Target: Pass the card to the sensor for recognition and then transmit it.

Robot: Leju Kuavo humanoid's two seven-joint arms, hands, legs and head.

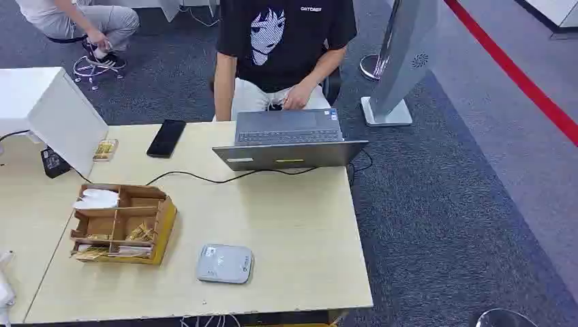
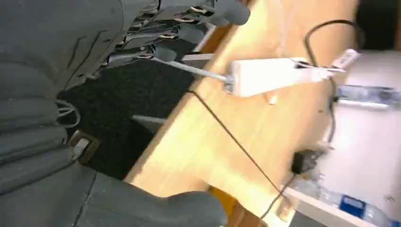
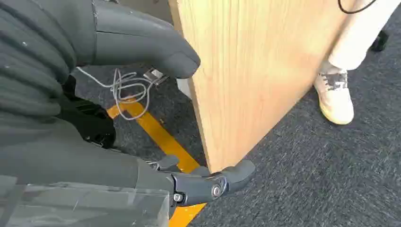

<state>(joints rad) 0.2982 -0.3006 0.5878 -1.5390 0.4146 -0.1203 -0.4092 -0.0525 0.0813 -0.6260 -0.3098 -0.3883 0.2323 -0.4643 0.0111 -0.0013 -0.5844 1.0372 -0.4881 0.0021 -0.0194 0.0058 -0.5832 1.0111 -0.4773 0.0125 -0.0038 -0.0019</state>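
No card is seen; thin yellowish sticks and white packets lie in the brown cardboard compartment box [image 1: 123,223], at approx. 9 o'clock on the pale wooden surface [image 1: 293,225]; most sit in the near compartments, along the box's front edge. The flat grey rounded-square sensor pad [image 1: 224,263] lies at approx. 6 o'clock on the surface, just beside the box on its right, not touching it.

Handling, as judged: a card is expected to be v. light, thin, stiff and smooth, so likely slippery. A pinch across the flat faces near an exposed edge is advised. Little force is needed; bending is unlikely to matter.

The left robot hand [image 2: 156,33] is seen in the left wrist view below and beside the surface edge, fingers loosely extended and apart, nothing held, nothing touched as far as can be told. The right robot hand [image 3: 156,99] is seen in the right wrist view w/ thumb and fingers spread wide on either side of the surface's corner edge; nothing is held, and contact w/ the wood cannot be told. No card has been taken up yet.
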